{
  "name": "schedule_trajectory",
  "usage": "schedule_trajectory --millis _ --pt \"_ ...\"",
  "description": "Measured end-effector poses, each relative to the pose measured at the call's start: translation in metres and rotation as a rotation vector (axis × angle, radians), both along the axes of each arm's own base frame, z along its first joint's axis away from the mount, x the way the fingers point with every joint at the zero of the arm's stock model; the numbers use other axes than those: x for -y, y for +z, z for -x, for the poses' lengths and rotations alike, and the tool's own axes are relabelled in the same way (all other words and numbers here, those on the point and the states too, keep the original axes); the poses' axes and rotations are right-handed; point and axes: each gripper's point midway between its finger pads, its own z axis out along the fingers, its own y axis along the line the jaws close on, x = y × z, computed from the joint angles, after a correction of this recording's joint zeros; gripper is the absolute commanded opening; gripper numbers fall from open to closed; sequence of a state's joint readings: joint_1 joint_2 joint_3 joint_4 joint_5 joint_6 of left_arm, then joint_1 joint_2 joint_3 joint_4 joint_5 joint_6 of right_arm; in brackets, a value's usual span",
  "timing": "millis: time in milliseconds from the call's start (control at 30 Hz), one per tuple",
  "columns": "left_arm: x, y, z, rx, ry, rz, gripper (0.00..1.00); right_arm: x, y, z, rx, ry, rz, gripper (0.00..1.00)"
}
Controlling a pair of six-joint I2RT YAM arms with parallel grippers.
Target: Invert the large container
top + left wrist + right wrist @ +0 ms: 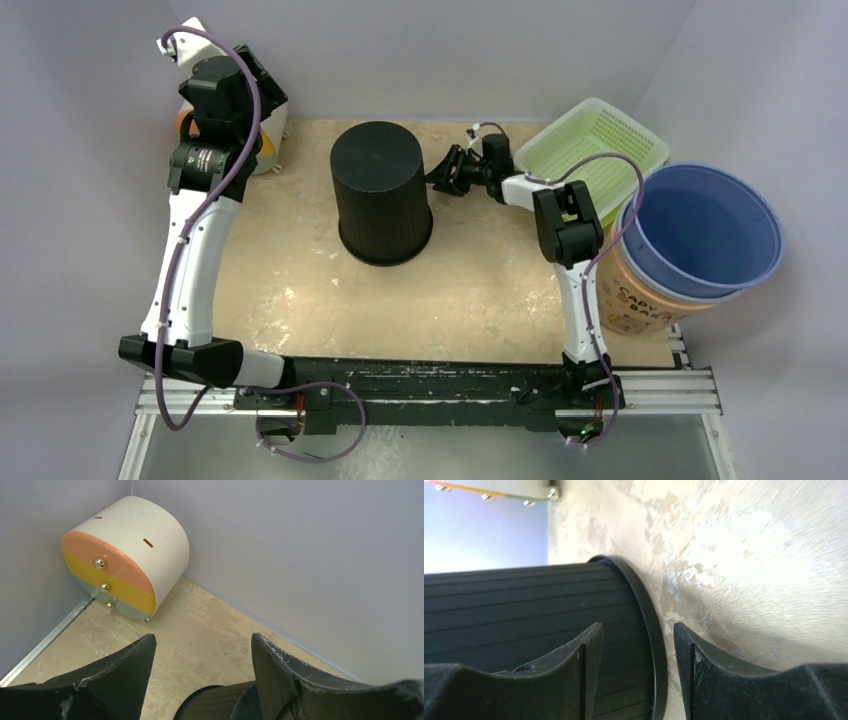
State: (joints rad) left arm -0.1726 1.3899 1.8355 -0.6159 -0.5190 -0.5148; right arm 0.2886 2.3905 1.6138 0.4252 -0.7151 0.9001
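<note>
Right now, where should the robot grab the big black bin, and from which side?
Probably by the bottom rim, from the right. The black bin stands mouth-down, closed end up, so there is no open edge on top, and its ribbed body looks too wide for the jaws. The rim sticks out at the table, with the open right gripper beside it.

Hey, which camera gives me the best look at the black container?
The top external view: the black container shows whole, rim down on the table, base up. The right wrist view shows only its ribbed side and rim, close up; the left wrist view catches just a sliver.
</note>
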Motion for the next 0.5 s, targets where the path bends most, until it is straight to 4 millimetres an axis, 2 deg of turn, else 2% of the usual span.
schedule_trajectory --millis 133,300,400,500 --pt "0.005 -0.010 -0.006 -0.024 -0.025 0.001 0.68 0.018 0.020 -0.013 0.068 -0.051 0.173 0.65" --pt "0.016 -0.023 -0.014 -0.059 -0.079 0.005 0.69 0.056 0.072 -0.018 0.195 -0.120 0.421 0.73" --pt "0.022 -0.038 -0.016 -0.094 -0.111 0.007 0.69 0.078 0.114 -0.004 0.285 -0.141 0.551 0.77" --pt "0.028 -0.058 -0.018 -0.142 -0.143 0.010 0.69 0.094 0.149 0.022 0.374 -0.148 0.650 0.78"
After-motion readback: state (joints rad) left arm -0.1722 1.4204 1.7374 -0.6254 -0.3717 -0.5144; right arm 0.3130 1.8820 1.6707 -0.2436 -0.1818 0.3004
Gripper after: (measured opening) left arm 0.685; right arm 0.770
